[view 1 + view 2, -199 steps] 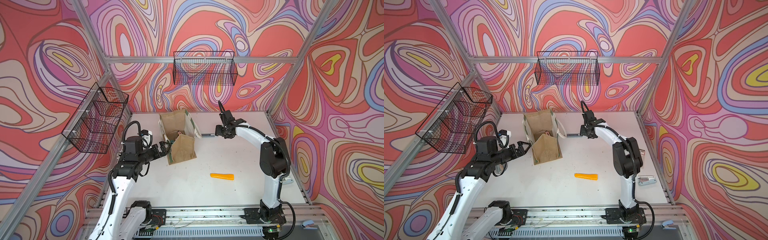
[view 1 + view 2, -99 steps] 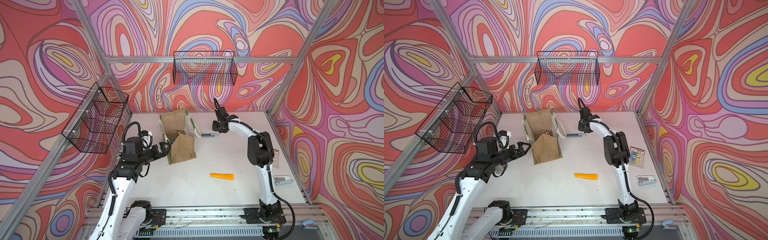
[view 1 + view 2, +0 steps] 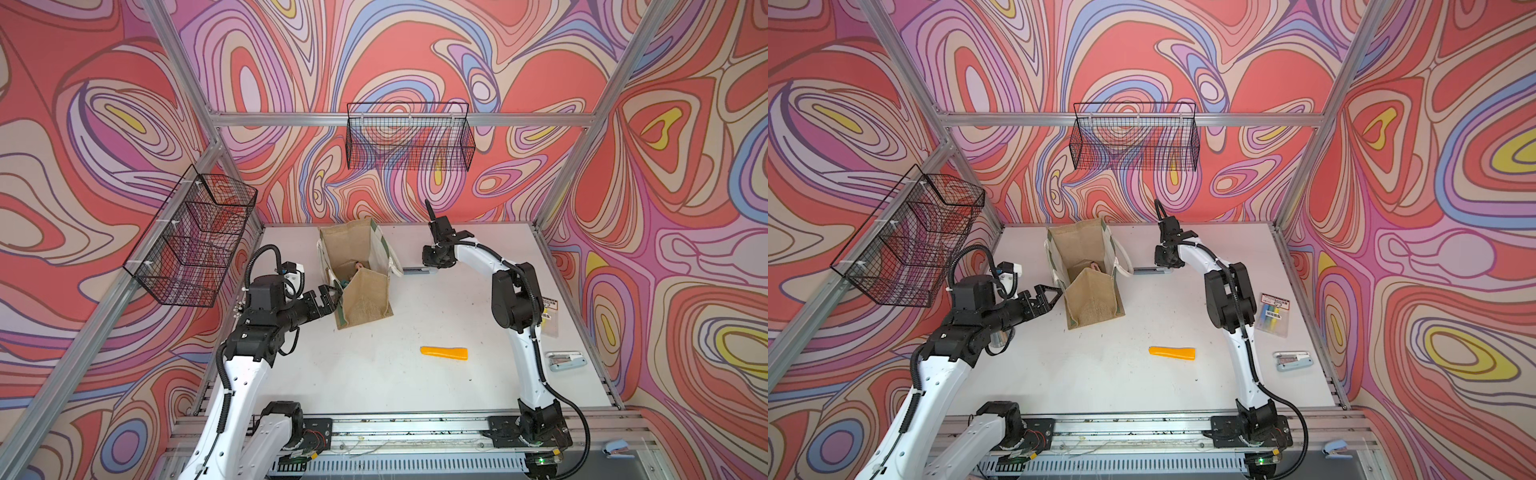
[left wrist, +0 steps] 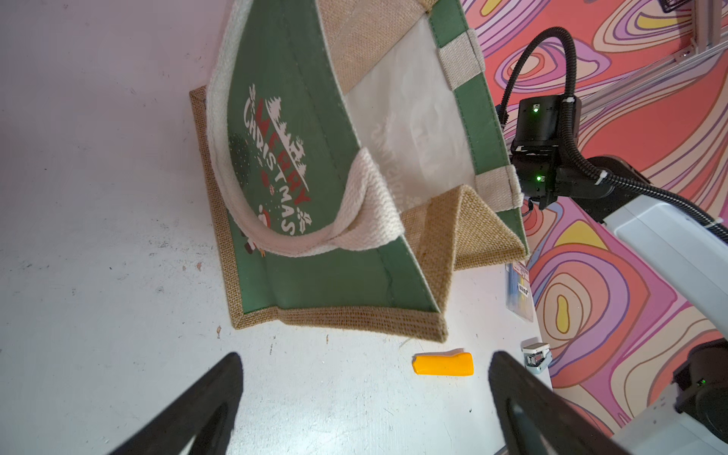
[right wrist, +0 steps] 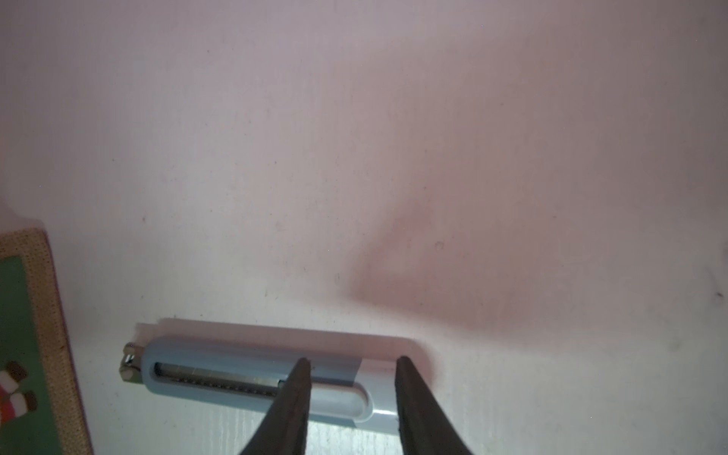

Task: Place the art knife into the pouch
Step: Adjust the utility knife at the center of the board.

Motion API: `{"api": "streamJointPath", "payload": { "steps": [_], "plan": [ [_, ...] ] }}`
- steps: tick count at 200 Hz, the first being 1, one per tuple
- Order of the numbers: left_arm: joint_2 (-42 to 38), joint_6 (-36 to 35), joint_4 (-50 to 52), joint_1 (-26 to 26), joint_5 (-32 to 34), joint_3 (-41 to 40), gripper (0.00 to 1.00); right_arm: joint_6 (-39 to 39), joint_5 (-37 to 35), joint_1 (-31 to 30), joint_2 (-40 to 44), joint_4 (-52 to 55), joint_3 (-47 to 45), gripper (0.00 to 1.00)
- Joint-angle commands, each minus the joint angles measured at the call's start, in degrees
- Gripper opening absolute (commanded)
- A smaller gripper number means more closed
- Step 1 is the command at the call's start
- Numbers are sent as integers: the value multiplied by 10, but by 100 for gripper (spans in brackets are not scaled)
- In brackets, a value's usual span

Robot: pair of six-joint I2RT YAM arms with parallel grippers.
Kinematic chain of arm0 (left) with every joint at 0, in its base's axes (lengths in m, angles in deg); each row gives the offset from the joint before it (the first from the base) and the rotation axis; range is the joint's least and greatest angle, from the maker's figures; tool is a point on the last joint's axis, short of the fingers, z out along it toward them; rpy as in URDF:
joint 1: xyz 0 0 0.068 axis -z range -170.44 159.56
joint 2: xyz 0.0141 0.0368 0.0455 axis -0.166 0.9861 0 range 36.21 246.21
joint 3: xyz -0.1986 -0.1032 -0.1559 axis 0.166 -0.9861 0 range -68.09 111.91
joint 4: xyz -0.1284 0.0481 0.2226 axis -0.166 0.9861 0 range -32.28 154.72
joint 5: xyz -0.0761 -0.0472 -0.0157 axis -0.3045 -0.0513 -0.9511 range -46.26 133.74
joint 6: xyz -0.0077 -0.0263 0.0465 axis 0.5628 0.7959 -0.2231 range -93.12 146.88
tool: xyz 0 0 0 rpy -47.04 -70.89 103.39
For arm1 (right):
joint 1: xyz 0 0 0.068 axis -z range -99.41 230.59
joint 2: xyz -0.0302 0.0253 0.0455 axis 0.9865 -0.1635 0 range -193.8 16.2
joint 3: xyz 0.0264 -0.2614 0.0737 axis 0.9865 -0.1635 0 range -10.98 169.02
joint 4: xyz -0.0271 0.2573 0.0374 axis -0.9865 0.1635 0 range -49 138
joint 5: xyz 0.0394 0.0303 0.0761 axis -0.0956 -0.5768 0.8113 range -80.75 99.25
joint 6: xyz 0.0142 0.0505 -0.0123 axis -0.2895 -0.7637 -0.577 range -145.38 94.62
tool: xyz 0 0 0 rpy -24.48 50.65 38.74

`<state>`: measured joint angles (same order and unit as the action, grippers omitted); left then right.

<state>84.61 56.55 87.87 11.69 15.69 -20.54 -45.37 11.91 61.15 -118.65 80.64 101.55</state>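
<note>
Right fingers (image 5: 295, 398) are found part way apart over the white rear end of the art knife (image 5: 220, 374), low in the wrist frame. A clamp on it cannot be confirmed. The knife is laid flat on the bench (image 3: 374, 374), near the centre of both top views, just right of the pouch (image 3: 365, 299) and outside it. Left fingers (image 4: 205, 394) are spread wide and empty, just left of the pouch's near corner.
</note>
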Motion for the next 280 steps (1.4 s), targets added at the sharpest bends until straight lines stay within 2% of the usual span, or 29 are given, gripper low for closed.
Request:
{"api": "streamJointPath", "payload": {
  "steps": [1, 60, 132, 224, 245, 265, 280],
  "plan": [
    [-12, 5, -7, -4, 5, -12, 100, 25, 23, 3, -7, 16, -19, 39],
    [-13, 3, -7, -4, 5, -9, 100, 39, 108, 3, 33, -5, -73, 39],
    [-4, 3, -7, -4, 8, -7, 100, -23, 147, 2, 81, -57, -147, 43],
    [8, 4, -9, -4, 9, -4, 100, -28, 141, 2, 24, -43, -84, 45],
    [11, 3, -9, -4, 7, -2, 100, -27, 136, 2, 16, -34, -69, 48],
    [11, 0, -8, -4, 9, -1, 100, -29, 138, 2, 18, -44, -70, 58],
    [12, 1, -8, -4, 9, -2, 100, -30, 141, 3, 15, -44, -62, 62]
  ]
}}
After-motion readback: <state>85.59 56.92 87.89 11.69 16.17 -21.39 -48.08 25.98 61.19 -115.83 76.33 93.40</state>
